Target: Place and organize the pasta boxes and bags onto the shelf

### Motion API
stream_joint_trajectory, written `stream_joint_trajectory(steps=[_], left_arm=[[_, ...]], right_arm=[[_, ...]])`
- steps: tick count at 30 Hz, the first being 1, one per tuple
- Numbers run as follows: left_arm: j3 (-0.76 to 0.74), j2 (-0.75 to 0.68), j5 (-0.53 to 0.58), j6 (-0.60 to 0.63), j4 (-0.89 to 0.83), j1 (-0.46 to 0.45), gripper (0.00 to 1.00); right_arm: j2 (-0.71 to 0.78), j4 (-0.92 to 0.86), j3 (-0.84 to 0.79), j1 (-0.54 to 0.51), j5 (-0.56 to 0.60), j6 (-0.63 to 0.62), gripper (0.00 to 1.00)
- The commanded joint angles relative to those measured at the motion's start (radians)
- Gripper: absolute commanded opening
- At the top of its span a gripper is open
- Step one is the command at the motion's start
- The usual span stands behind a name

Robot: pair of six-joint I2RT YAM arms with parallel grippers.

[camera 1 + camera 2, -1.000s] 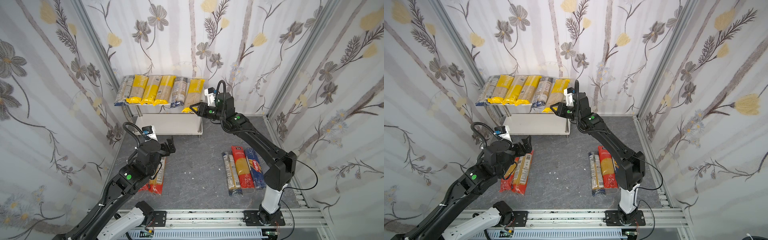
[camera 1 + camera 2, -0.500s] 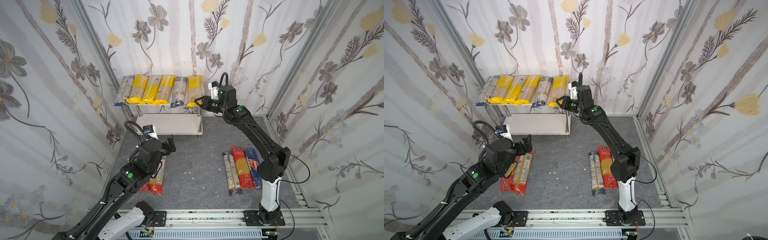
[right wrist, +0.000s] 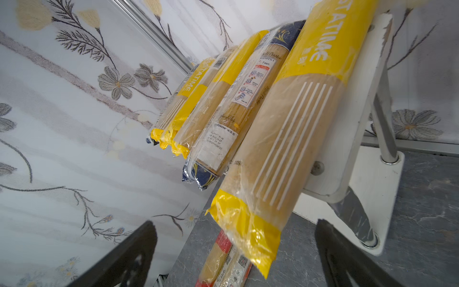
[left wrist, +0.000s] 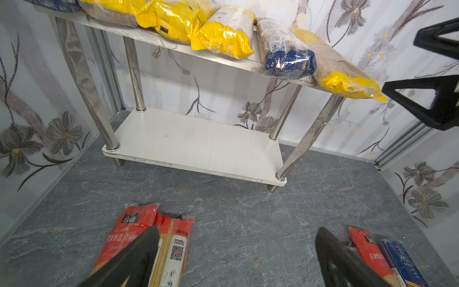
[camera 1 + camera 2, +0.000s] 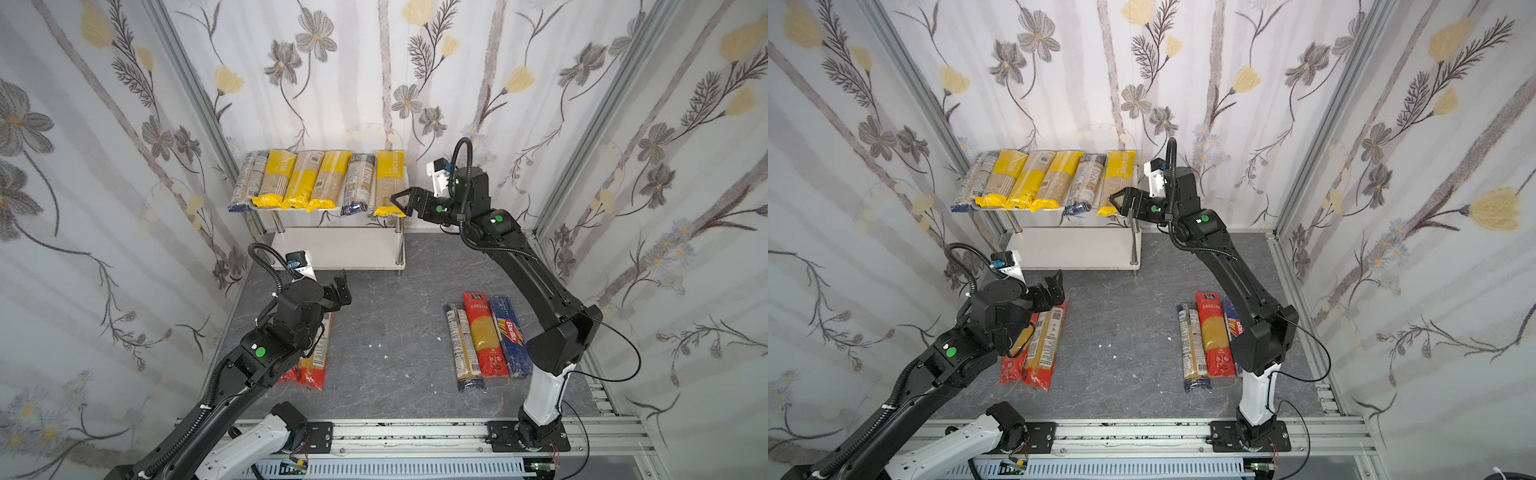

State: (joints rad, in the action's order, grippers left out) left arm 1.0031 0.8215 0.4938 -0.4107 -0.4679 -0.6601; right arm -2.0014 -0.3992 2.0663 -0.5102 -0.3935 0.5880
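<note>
Right wrist view: right gripper spread and empty beside the right edge of the shelf, where a yellow-ended pack lies, sixth in a tight row, presumably to fill its top level. Left gripper spread, idle.

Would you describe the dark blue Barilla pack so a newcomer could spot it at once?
On the grey floor before the white two-tier shelf, three long pasta packs lie side by side. The dark blue Barilla pack is the one nearest the right arm, alone fully blue with a red logo.
</note>
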Motion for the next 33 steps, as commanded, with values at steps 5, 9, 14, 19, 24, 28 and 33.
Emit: stream_joint_trajectory(steps=[5,9,14,19,24,28,33], left_arm=[[-0.098,-0.07,-0.025,-0.088,-0.027,0.001,1.0],[-0.188,-0.147,-0.085,-0.167,-0.036,0.001,1.0],[-0.292,-0.216,-0.134,-0.259,-0.041,-0.001,1.0],[-0.363,-0.235,-0.171,-0.316,-0.04,-0.004,1.0],[-0.423,-0.257,-0.175,-0.367,-0.038,-0.033,1.0],[-0.451,-0.258,-0.148,-0.413,-0.038,-0.074,1.0],[-0.493,-0.197,-0.073,-0.455,-0.04,-0.128,1.0]], right_arm=[[0.207,-0.035,-0.234,-0.023,0.184,-0.088,1.0],[0.365,-0.002,-0.443,-0.045,0.248,-0.091,1.0],[0.55,0.03,-0.668,-0.07,0.285,-0.077,1.0],[0.709,0.064,-0.871,-0.11,0.327,-0.046,1.0],[0.85,0.091,-1.067,-0.139,0.358,-0.013,1.0],[0.951,0.102,-1.195,-0.145,0.371,0.007,1.0],[1.056,0.11,-1.305,-0.146,0.372,0.02,1.0]])
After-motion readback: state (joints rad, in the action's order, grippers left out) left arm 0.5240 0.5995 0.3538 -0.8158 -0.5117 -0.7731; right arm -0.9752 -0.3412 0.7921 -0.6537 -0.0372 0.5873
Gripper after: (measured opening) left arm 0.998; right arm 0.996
